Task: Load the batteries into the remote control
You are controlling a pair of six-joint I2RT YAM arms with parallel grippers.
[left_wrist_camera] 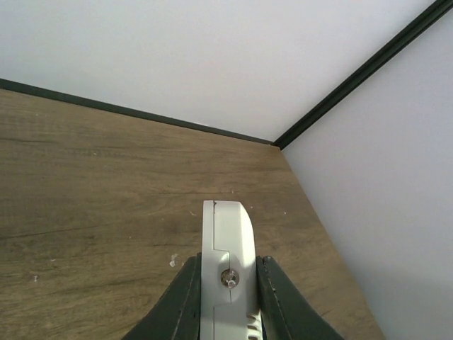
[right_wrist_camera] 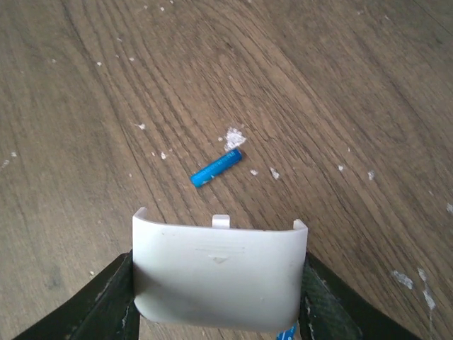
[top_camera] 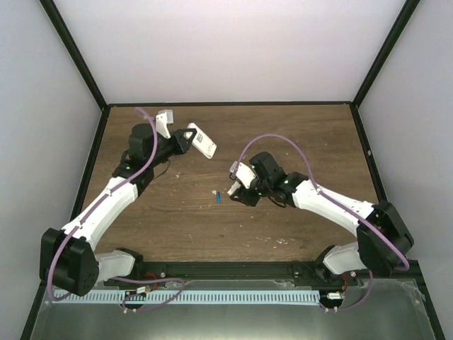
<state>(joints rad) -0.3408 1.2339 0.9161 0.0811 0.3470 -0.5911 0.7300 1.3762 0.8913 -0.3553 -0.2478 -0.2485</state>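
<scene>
Step in hand, by my read: cover is off, loading not begun. L gripper (left_wrist_camera: 228,280) is clamped on the remote control (left_wrist_camera: 226,230), held edge-on off the table (top_camera: 304,142), up & slightly left of the loose battery (right_wrist_camera: 216,168) in top view. R gripper (right_wrist_camera: 219,301) is closed on a curved white battery cover (right_wrist_camera: 219,262) w/ small clips and hovers just right of that battery. The battery is a tiny bright blue cylinder lying flat on the wood, w/ pale crumbs at one end. Only one is clearly seen; there's a blue scrap under the cover's lower-right corner, can't tell what. Next, prob: R must park the cover away from the battery to free its jaws, then pinch the battery across its width. It's small & round, so it may roll.
</scene>
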